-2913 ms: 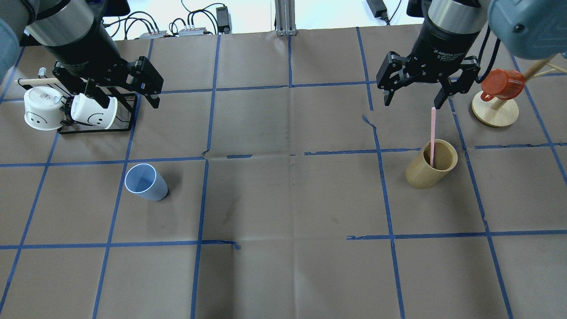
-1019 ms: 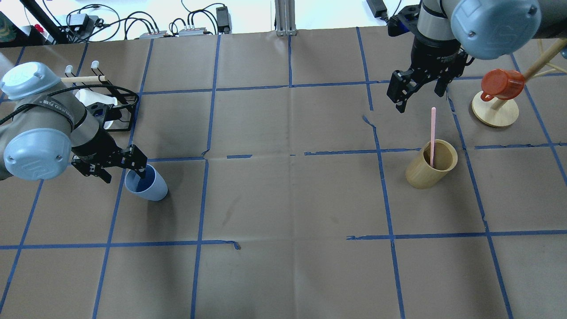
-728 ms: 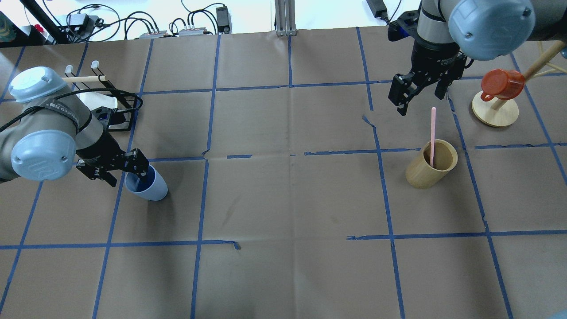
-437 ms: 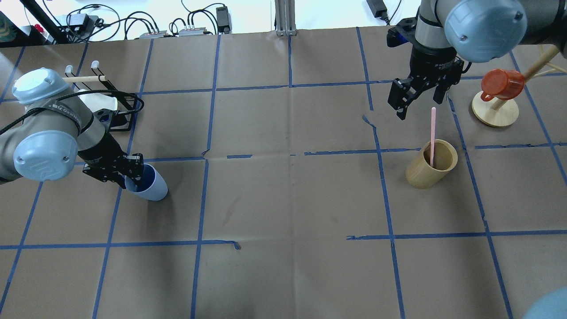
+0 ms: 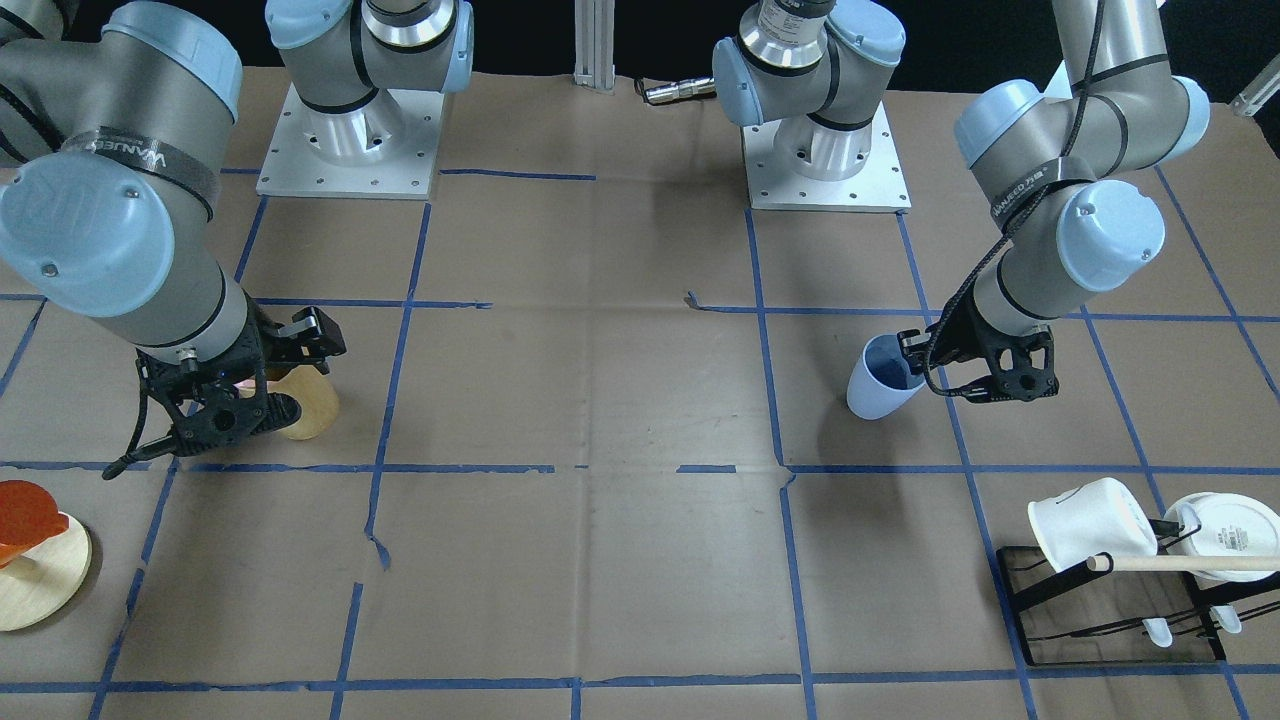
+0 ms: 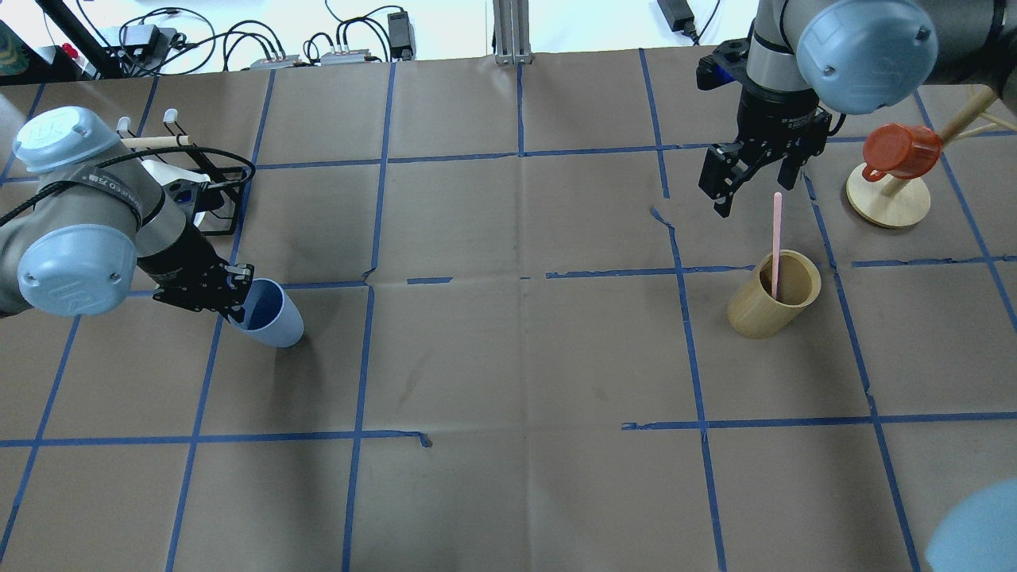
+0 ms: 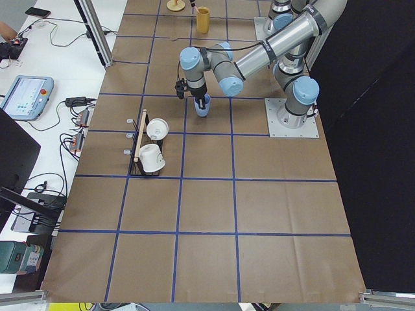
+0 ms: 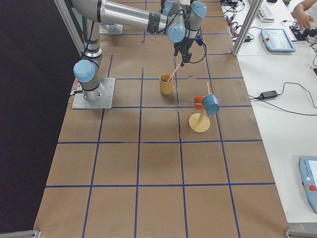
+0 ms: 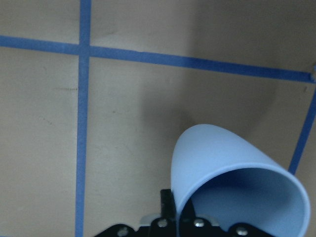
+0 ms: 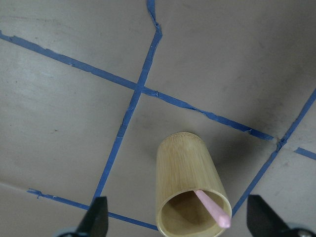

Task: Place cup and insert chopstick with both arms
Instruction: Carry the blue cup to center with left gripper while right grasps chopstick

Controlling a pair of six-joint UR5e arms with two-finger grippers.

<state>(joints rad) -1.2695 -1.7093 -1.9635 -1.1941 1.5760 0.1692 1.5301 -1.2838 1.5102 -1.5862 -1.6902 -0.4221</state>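
Note:
The light-blue cup [image 6: 274, 316] is tilted, its mouth toward my left gripper [image 6: 236, 295], which is shut on the cup's rim with one finger inside and one outside. The left wrist view shows the cup [image 9: 232, 173] close up, its wall pinched at the bottom edge. The cup also shows in the front view [image 5: 880, 382]. The pale-pink chopstick [image 6: 776, 238] stands leaning in a tan wooden holder [image 6: 763, 314]. My right gripper [image 6: 755, 179] is open and empty beside the stick's top. Its wrist view looks down on the holder [image 10: 190, 177] and the stick [image 10: 212, 207].
A black rack [image 5: 1100, 605] with a wooden dowel and two white mugs [image 5: 1090, 525] stands beyond my left arm. A red cup [image 6: 898, 149] hangs on a wooden stand [image 6: 888, 202] to the right of the holder. Blue tape lines grid the brown table [image 6: 516, 357].
My left arm came from the rack down to the cup and shut on its rim. My right gripper turned and lowered beside the chopstick's top and stayed open.

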